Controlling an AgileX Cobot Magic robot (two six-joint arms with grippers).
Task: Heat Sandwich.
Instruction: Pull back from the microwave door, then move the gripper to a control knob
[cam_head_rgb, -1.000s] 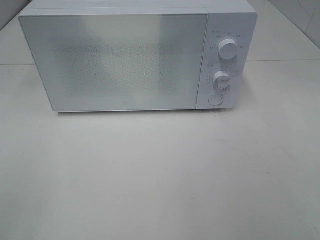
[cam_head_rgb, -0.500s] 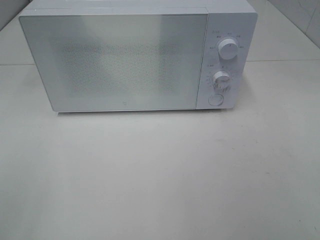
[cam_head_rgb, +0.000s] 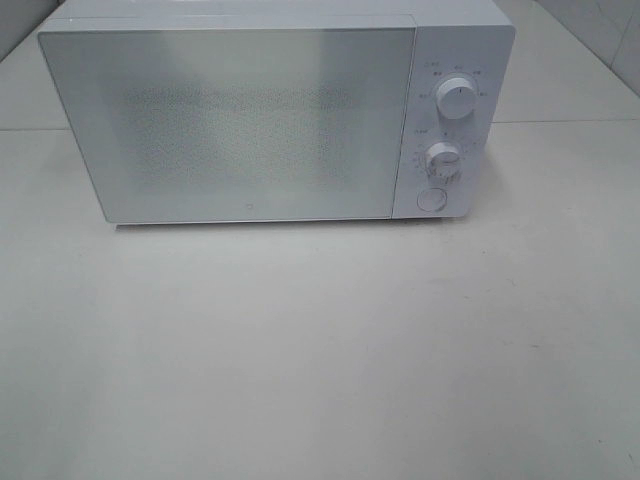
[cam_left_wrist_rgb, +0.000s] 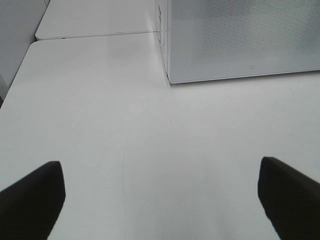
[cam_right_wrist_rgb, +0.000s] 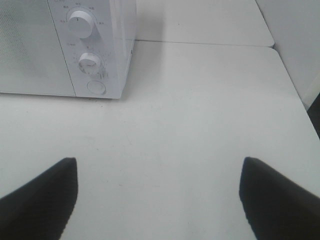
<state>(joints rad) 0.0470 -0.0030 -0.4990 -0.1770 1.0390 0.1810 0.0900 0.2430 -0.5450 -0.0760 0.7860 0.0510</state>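
The left gripper hangs over the flat white table in front of the microwave's left corner. Its two dark fingers stand wide apart, with only bare tabletop between them. The gripper is open and holds nothing.

The right gripper hangs over the same table in front of the microwave's right corner. Its dark fingers are likewise spread wide over bare surface. It too is open and empty.

Neither gripper touches the microwave. Both sit well in front of it.

The boxy white microwave oven stands upright on the table beyond the grippers, with its front toward them. Its wide door with a dotted grey window is shut flush with the front. The window is too clouded to show the interior.

The control panel lies to the right of the door. It carries a large white upper dial, a white lower dial below it, and a round white button at the bottom.

A seam in the tabletop runs up to the microwave's side walls. A second white surface continues behind the seam.

The sandwich's position cannot be told from these views.
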